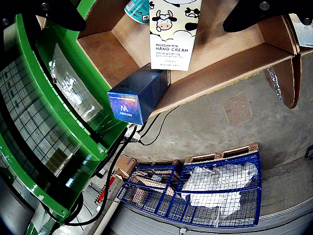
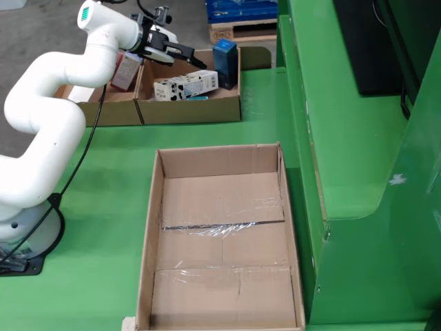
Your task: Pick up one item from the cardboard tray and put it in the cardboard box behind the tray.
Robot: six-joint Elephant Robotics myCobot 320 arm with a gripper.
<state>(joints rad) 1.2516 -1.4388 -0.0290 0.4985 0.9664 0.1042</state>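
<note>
Here, in the fixed view, the white arm (image 2: pixel 62 76) is seen reaching toward the upper left of the frame, where the hand (image 2: pixel 180 56) is held over the cardboard tray (image 2: pixel 189 110) with its dark fingers (image 2: pixel 186 52) spread wide and nothing gripped between them. Inside the tray a hand cream carton (image 2: pixel 185 85) printed with cows is laid on its side, and a blue box (image 2: pixel 224 63) is stood upright just beside it at the right end. In the riding view the same carton (image 1: pixel 174 34) and blue box (image 1: pixel 139 95) are shown close below the fingertips (image 1: pixel 244 17). The large empty cardboard box (image 2: pixel 220 241) is placed on the green bench (image 2: pixel 103 207) in the lower centre of the fixed view, well apart from the tray.
</note>
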